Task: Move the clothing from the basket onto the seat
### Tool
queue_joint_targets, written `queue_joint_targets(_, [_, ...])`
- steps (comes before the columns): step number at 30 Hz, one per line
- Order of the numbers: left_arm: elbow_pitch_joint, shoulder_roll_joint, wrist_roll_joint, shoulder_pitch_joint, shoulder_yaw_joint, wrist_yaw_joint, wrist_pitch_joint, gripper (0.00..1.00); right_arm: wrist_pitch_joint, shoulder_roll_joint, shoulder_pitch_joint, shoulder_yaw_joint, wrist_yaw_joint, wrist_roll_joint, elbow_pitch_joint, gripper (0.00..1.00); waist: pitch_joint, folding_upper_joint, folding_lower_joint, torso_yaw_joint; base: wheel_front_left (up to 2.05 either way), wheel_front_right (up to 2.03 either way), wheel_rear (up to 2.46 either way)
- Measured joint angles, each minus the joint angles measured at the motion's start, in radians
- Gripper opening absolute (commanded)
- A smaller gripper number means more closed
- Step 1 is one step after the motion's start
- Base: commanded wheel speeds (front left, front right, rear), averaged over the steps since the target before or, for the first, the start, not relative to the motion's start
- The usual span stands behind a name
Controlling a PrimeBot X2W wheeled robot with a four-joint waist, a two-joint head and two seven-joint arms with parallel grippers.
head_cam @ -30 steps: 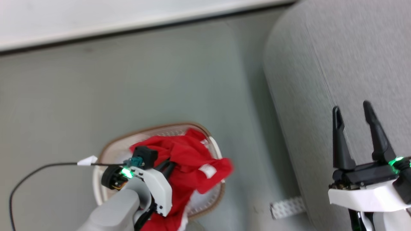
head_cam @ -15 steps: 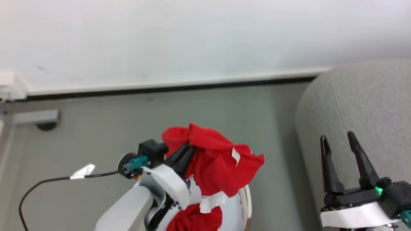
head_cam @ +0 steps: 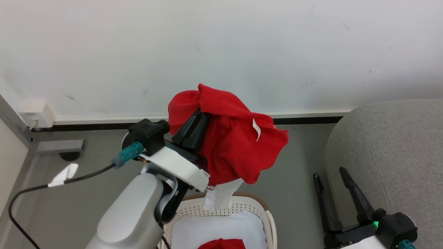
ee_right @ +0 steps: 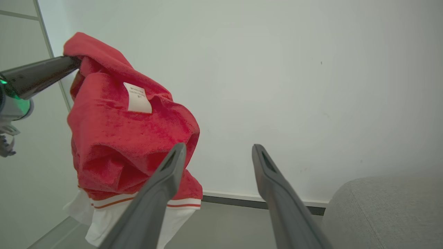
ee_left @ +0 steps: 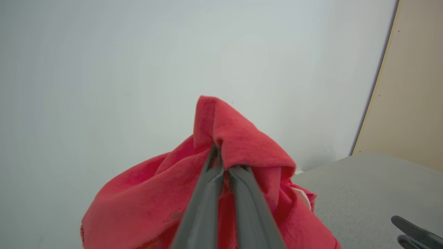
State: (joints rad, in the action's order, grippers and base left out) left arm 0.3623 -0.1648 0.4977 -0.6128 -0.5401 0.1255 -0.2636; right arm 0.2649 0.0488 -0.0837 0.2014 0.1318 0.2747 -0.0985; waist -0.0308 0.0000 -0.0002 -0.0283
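Note:
A bright red garment (head_cam: 235, 145) with a white tag and white striped hem hangs in the air above the basket (head_cam: 266, 214), pinched in my shut left gripper (head_cam: 199, 116). The left wrist view has the two fingers pressed together into a fold of that red cloth (ee_left: 242, 141). From the right wrist the same garment (ee_right: 128, 138) dangles at the left. More red clothing (head_cam: 221, 243) lies low in the basket on a pale cushion (head_cam: 214, 228). My right gripper (head_cam: 328, 173) stands open and empty beside the grey seat (head_cam: 391, 155).
A white wall (head_cam: 242, 45) with a dark skirting line runs behind. A black cable (head_cam: 41, 186) trails from my left wrist over the grey floor. A wall socket (head_cam: 34, 114) and a grey bracket (head_cam: 59, 145) sit at the far left.
My left gripper has lifted the red garment up out of the basket. The head view has tilted upward, so the wall now takes up the top and the basket sits at the bottom edge.

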Motion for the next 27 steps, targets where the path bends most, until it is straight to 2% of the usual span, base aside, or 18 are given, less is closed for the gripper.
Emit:
queue_joint_targets(11, [0.002, 0.025, -0.002, 0.000, 0.018, -0.007, 0.000, 0.00, 0.000, 0.000, -0.007, 0.154, 0.000, 0.003, -0.041, 1.00, 0.006, 0.0000, 0.0001, -0.005, 0.00, 0.00, 0.00])
queue_joint_targets(14, [0.009, 0.031, -0.002, 0.001, 0.007, -0.003, 0.000, 0.00, 0.000, 0.001, -0.024, 0.226, 0.000, 0.003, -0.074, 1.00, 0.006, 0.0000, 0.0001, -0.015, 0.00, 0.00, 0.00])
queue_joint_targets(20, [0.017, 0.059, -0.002, 0.003, -0.067, 0.000, 0.000, 0.00, 0.000, 0.000, -0.087, 0.340, 0.000, 0.040, -0.184, 1.00, 0.014, 0.0000, 0.0001, -0.059, 0.00, 0.00, 0.00])
queue_joint_targets(27, [0.006, 0.079, 0.022, 0.022, -0.181, 0.003, 0.007, 0.00, 0.000, 0.000, -0.135, 0.327, 0.000, 0.068, -0.237, 1.00, 0.026, 0.0000, 0.0001, -0.127, 0.00, 0.00, 0.00])
